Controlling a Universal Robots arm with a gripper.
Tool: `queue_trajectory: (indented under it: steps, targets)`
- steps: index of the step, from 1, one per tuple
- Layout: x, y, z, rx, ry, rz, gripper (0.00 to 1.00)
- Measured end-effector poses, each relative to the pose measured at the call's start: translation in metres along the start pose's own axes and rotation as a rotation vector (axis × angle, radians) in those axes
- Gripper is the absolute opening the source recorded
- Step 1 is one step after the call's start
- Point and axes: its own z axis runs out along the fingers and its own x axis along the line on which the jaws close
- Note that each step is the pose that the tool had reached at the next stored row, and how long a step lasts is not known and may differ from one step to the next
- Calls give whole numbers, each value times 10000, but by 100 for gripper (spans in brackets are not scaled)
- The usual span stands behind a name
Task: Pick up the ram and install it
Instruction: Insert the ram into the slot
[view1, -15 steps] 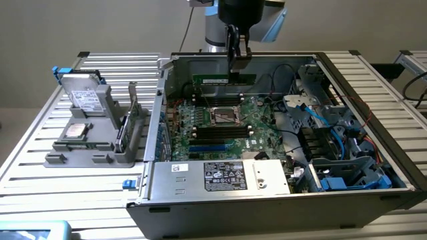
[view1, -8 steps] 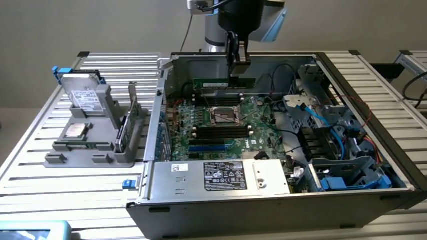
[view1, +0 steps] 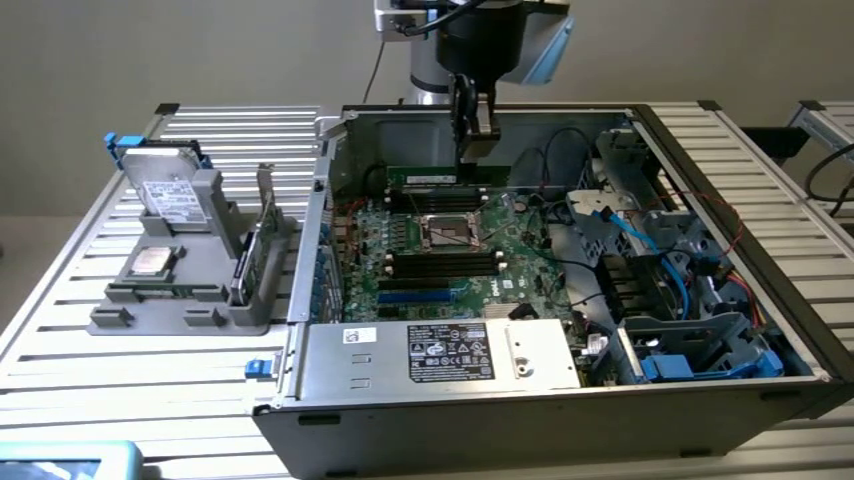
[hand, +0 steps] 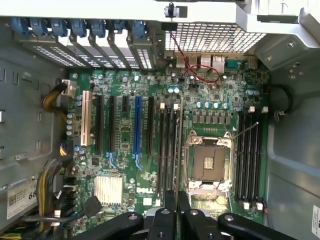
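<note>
So the fingers (view1: 475, 135) are pinching almost fully closed on the top edge of the ram (view1: 447, 178). The stick is hanging upright right beside the CPU socket (view1: 447, 232), over the black memory slots (hand: 165, 150) on that side of it. Its bottom edge isn't touching a slot yet.

What's worrying me is that it could come down between slots or slightly skewed. If so, pushing down would probably mean jamming it on a slot wall or latch, twisting it in that thin grip, or flexing the motherboard (hand: 125, 165).
</note>
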Motion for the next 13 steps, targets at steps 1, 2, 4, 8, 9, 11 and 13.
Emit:
queue_trajectory:
  steps: [1, 2, 4, 8, 9, 11, 13]
  targets:
    - [-1, 0, 12, 1, 36, -1, 14]
    - [-2, 0, 22, 3, 67, -1, 14]
    - [-4, 0, 43, 16, 113, 0, 14]
    - [-6, 0, 95, 62, 115, 2, 14]
    - [-7, 0, 109, 68, 115, 1, 14]
    - [-9, 0, 186, 82, 116, 2, 14]
    - [-13, -5, 265, 83, 126, 3, 14]
